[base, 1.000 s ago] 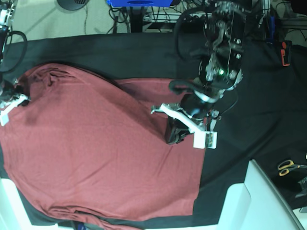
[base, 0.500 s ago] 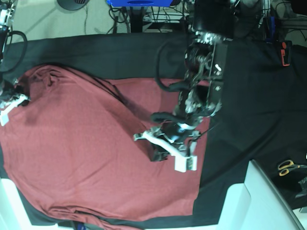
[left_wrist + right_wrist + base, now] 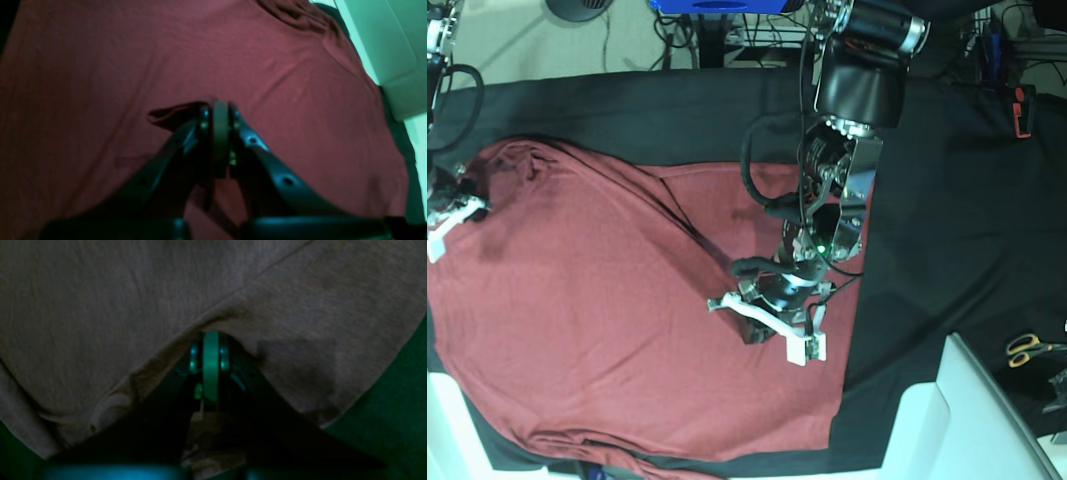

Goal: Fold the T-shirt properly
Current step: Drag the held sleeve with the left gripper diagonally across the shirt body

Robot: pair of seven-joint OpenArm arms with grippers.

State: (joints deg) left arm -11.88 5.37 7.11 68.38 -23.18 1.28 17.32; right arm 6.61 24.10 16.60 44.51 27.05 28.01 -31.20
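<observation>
The brick-red T-shirt (image 3: 597, 310) lies spread over the black tablecloth (image 3: 957, 220), with a long fold ridge running from its upper left toward the middle. My left gripper (image 3: 757, 325) hovers over the shirt's right half, shut on a pinched fold of red cloth (image 3: 173, 115); in the left wrist view the left gripper (image 3: 220, 111) shows its jaws pressed together. My right gripper (image 3: 472, 207) sits at the shirt's far left edge. In the right wrist view the right gripper (image 3: 210, 340) is shut on the shirt's cloth (image 3: 300, 323), where a seam runs into the tips.
A white box (image 3: 972, 425) stands at the lower right corner, also seen as a pale box (image 3: 387, 50) beside the shirt. Yellow-handled scissors (image 3: 1027, 347) lie at the right edge. A red and black tool (image 3: 1023, 110) lies at the upper right. Cables run along the back.
My left gripper has moved left and toward the front of the table, carrying the pinched fold across the shirt's body. The right gripper has stayed in place.
</observation>
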